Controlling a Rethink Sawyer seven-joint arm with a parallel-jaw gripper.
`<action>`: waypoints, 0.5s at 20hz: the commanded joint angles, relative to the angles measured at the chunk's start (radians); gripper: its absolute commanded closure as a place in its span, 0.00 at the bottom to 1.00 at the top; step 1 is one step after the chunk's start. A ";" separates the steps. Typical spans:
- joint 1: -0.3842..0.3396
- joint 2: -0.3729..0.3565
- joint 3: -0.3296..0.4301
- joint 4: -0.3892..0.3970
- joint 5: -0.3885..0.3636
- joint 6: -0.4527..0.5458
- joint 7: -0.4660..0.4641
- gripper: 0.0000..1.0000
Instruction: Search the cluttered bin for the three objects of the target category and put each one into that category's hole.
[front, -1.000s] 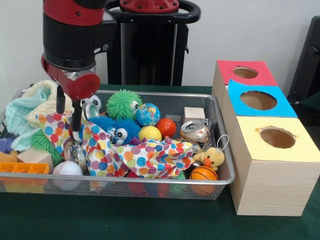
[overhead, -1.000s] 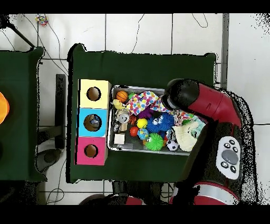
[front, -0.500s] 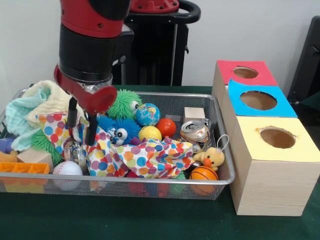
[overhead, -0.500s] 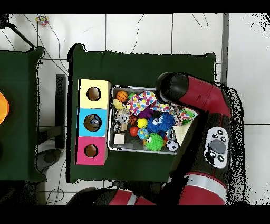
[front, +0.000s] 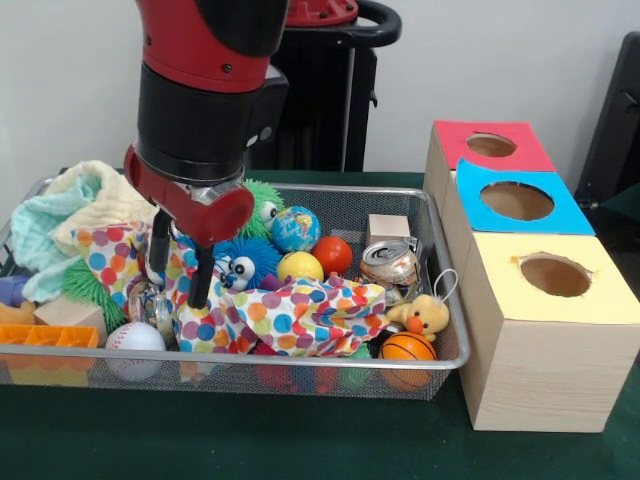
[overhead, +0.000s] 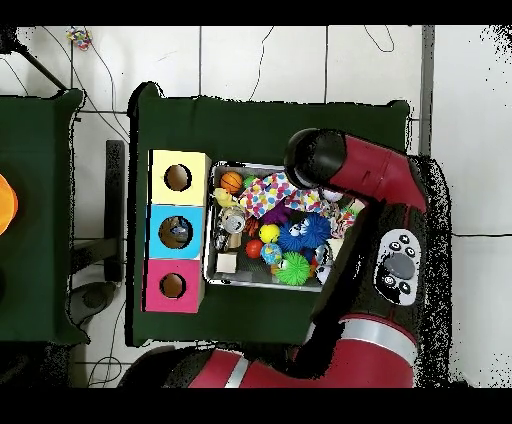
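Observation:
My gripper (front: 180, 268) hangs open above the wire bin (front: 440, 300), its two black fingers just over the left part of a polka-dot cloth (front: 300, 312). Nothing is between them. A blue fuzzy toy (front: 248, 262) sits right beside the fingers. Around it lie a yellow ball (front: 300, 266), a red ball (front: 333, 255), a globe ball (front: 295, 228), a basketball (front: 407, 347) and a baseball (front: 134, 337). Three boxes with holes stand to the right: red (front: 490, 145), blue (front: 516, 201), yellow (front: 555, 275). Overhead, the arm (overhead: 318, 160) covers the gripper.
A crushed can (front: 388, 262), a duck plush (front: 425, 315), a wooden cube (front: 388, 228) and a green fuzzy ball (front: 262, 200) also fill the bin. Mint and cream towels (front: 60, 215) pile at its left end, above an orange block (front: 45, 335). Overhead, the boxes (overhead: 176, 232) line the bin's left.
In the front view the arm has swung right from the towels to over the polka-dot cloth and dropped a little. The fingers stay apart. The objects have not moved.

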 joint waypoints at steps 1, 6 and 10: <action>0.021 0.029 0.053 -0.033 0.038 0.148 0.158 0.00; 0.059 0.026 0.022 -0.041 0.048 0.160 0.217 0.00; 0.098 0.020 -0.024 -0.038 0.049 0.154 0.268 0.00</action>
